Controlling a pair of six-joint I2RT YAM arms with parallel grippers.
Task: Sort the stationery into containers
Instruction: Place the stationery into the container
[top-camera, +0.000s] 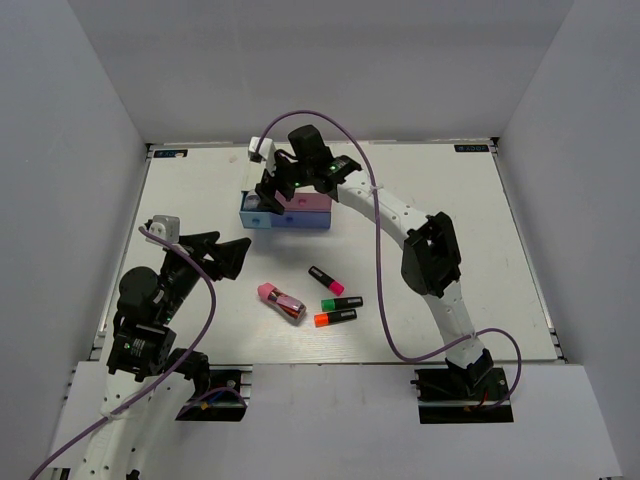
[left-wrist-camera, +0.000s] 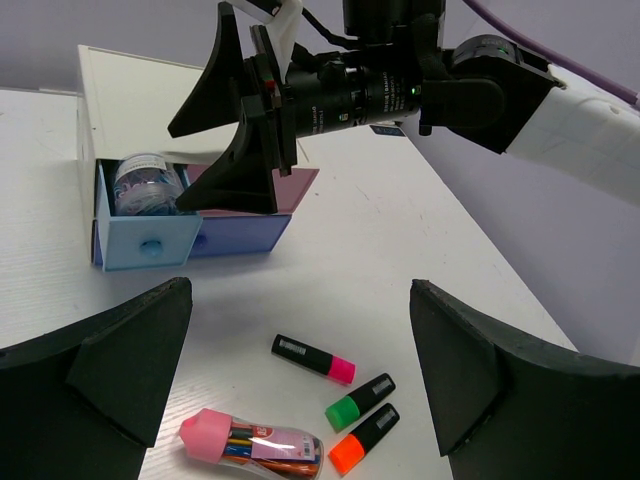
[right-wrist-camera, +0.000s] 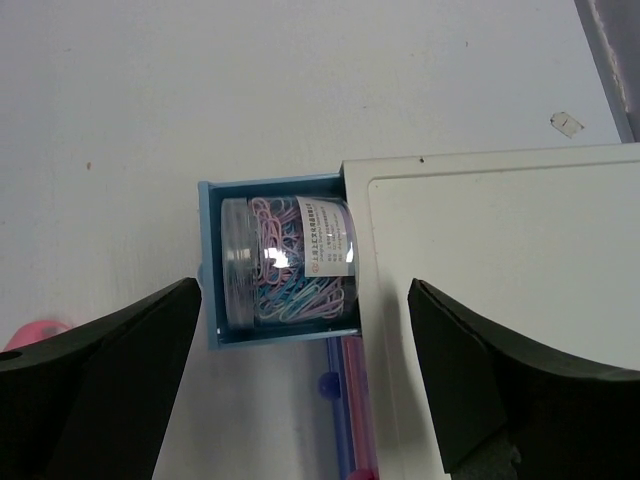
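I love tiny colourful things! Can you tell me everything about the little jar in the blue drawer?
The jar is a small round tub that looks like clear plastic. It is packed with pink and blue paper clips. A white printed label wraps its side. It seems to lie on its side inside the open light blue drawer, nearly filling it and resting on the drawer's floor. The right tool hangs open above it and does not appear to touch it.

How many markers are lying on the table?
3, side by side: the pink-tipped marker farthest back, the green-tipped marker in the middle, the orange-tipped marker nearest. The drawers might hide more.
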